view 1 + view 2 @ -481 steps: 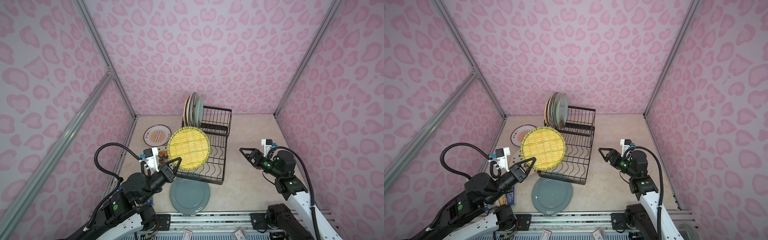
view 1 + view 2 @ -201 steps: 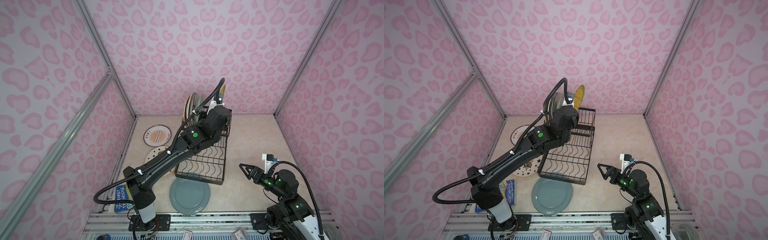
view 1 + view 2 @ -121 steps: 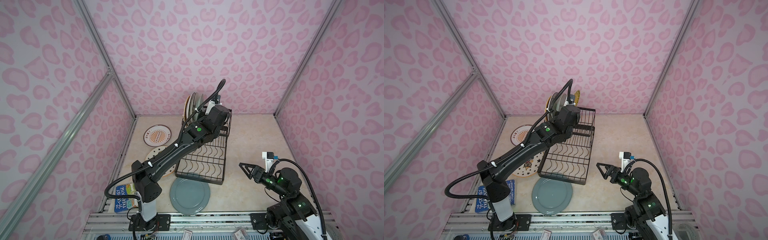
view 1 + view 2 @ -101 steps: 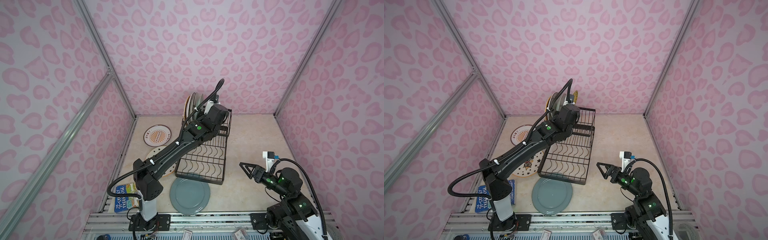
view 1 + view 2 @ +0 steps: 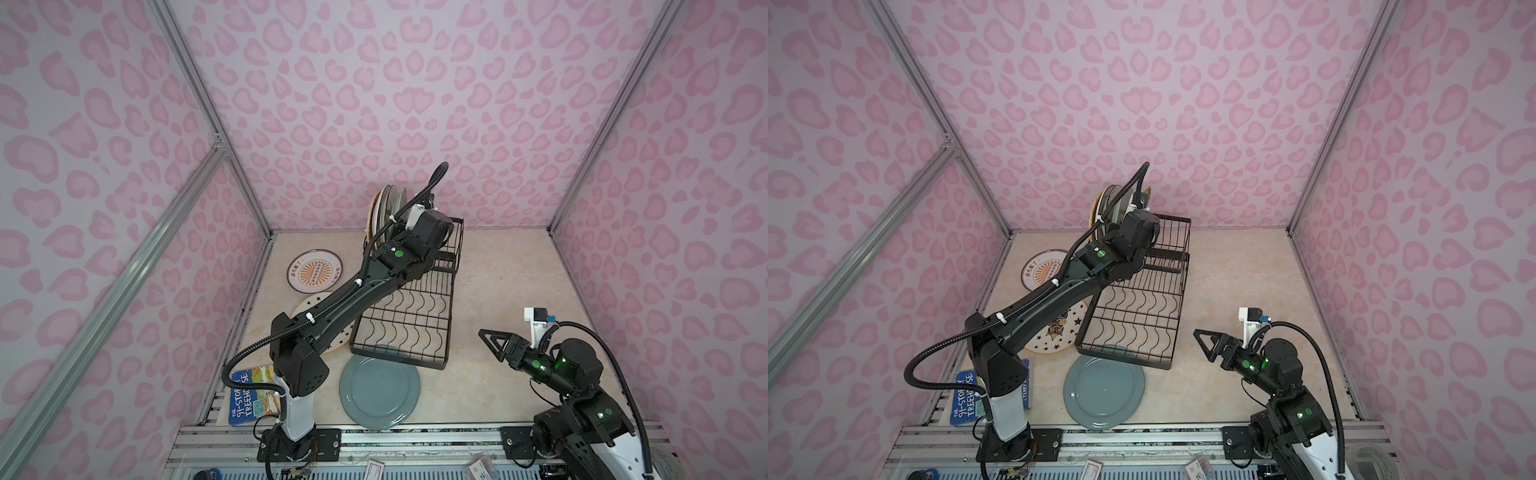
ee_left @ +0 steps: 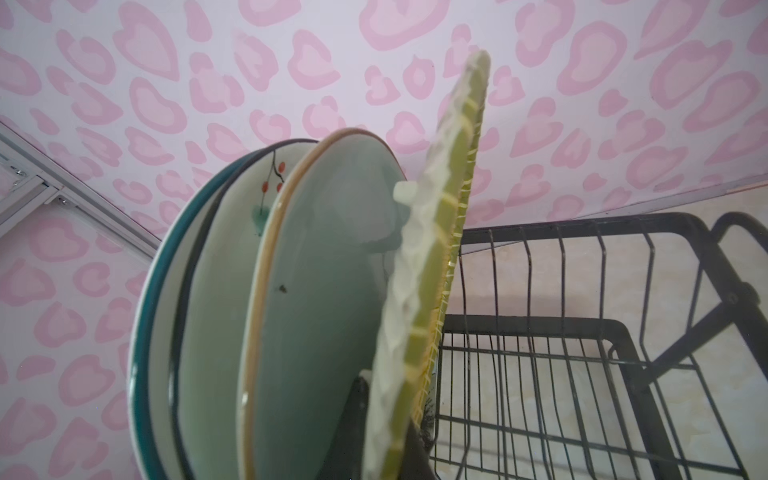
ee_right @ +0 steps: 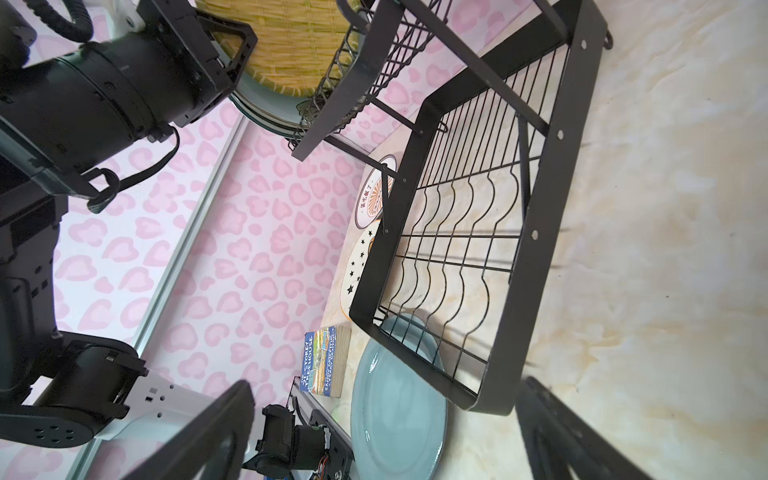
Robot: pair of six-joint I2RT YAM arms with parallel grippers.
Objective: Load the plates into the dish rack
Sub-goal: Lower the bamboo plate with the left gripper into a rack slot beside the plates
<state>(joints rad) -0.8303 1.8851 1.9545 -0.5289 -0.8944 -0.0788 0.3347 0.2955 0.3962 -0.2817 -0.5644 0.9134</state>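
Yellow plate (image 6: 432, 257) moved to dish rack (image 5: 451, 307) rear | left claw (image 6: 386, 432) pinching it | right claw (image 7: 384, 386) spread

Lab test booth, pink-patterned walls (image 5: 395, 83)

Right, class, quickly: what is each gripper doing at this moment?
Left gripper: closed on the yellow plate.
Right gripper: open, holding nothing.

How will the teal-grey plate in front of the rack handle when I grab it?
The teal-grey plate looks glossy: probably stiff, slippery, breakable. It lies flat, far rim under the dish rack, so it likely needs sliding out first.
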